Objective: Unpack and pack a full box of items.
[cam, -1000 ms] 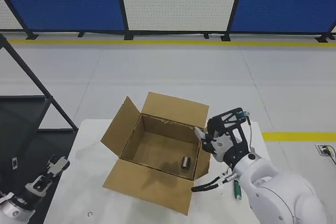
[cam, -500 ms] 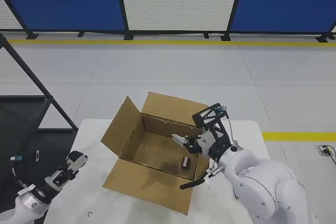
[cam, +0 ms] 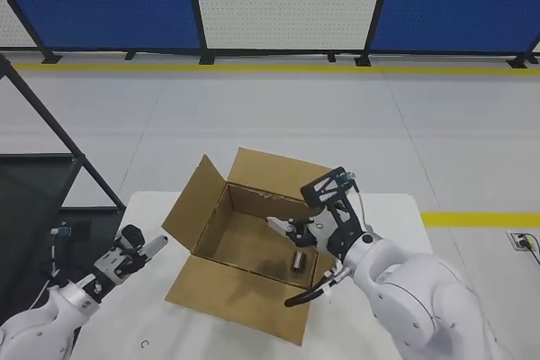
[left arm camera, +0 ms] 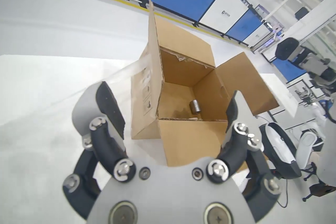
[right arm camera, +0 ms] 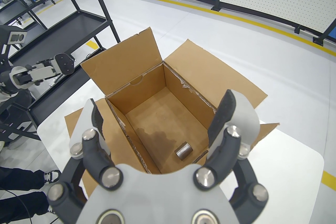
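Below the right fingers (right arm camera: pixel 223 114), spread and empty, a metal cylinder (right arm camera: pixel 183 151) lies in the box (right arm camera: pixel 136 93); left fingers (left arm camera: pixel 110 109) spread too.

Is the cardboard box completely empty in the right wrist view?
No, a small metal cylinder lies on the floor of the open cardboard box.

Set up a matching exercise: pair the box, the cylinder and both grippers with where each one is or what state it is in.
Column one:
1. cardboard box
2. metal cylinder
3. right gripper
4. left gripper

Column two:
A. open, above the box's opening
B. lying on the box floor
C. flaps spread, standing on the white table
D. open, outside the box, over the table

Pairs: 1-C, 2-B, 3-A, 4-D
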Controlling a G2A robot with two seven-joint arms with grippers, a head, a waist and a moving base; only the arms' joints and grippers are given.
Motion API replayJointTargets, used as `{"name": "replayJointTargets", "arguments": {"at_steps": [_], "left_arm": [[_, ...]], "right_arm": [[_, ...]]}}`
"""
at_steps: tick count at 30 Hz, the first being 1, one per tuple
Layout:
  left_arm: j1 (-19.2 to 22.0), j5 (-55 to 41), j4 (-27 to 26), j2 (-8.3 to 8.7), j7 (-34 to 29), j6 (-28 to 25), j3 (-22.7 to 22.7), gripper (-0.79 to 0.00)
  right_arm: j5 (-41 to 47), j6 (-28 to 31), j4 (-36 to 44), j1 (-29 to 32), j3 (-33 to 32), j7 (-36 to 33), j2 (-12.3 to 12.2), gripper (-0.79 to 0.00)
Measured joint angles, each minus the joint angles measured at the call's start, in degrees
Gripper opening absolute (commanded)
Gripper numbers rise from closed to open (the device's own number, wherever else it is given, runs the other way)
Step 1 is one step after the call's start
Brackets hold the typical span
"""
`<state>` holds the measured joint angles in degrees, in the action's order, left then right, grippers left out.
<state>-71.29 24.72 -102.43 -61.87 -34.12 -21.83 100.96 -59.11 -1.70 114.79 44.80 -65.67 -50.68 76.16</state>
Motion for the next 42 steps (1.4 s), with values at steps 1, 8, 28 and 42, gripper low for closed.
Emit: {"name": "replayJointTargets", "arguments": {"at_steps": [1, 8, 28, 42], "left_arm": [[0.7, 0.6, 0.7, 0.00, 0.3, 0.0, -0.7, -0.185], [3.2, 2.3, 3.2, 0.02, 2.1, 0.0, -4.1, -0.409], [1.7, 2.5, 0.8, 0.27, 4.6, 2.8, -6.5, -0.717], [1.7, 8.6, 0.8, 0.60, 7.8, 4.0, -6.8, -0.582]], "right_arm": [[0.1, 0.0, -0.2, -0.1, 0.0, 0.0, 0.0, 0.000], [0.2, 0.4, -1.1, 0.1, -0.6, -0.3, -0.1, 0.000], [1.1, 2.6, -1.5, -0.3, -0.7, -0.4, -0.1, 0.000], [1.4, 2.4, -2.5, -1.6, 0.1, -0.9, 0.0, 0.000]]}}
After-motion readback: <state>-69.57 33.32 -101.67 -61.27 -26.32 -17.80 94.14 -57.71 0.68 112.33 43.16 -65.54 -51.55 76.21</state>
